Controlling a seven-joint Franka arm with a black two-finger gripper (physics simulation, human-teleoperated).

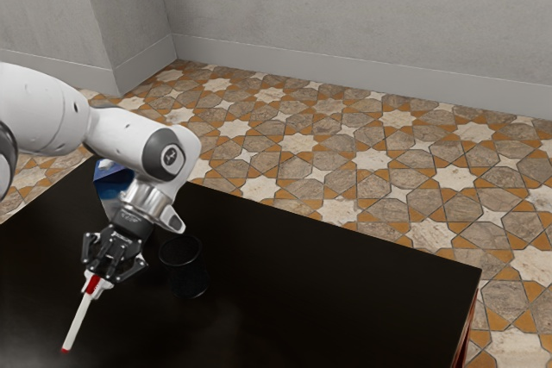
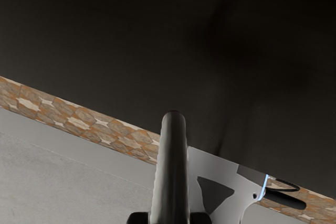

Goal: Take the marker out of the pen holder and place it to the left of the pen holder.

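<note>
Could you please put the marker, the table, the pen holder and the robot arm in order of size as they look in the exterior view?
1. Table
2. Robot arm, partly cut off by the picture's edge
3. Pen holder
4. Marker, long but thin, so it covers the least

The smooth white arm [image 1: 43,112] has rounded casings, a dark grey joint cap [image 1: 170,156] with a pale circular emblem, and a silvery wrist [image 1: 148,199]; the tool [image 1: 97,282] is black, with angular, hinged links.
</note>
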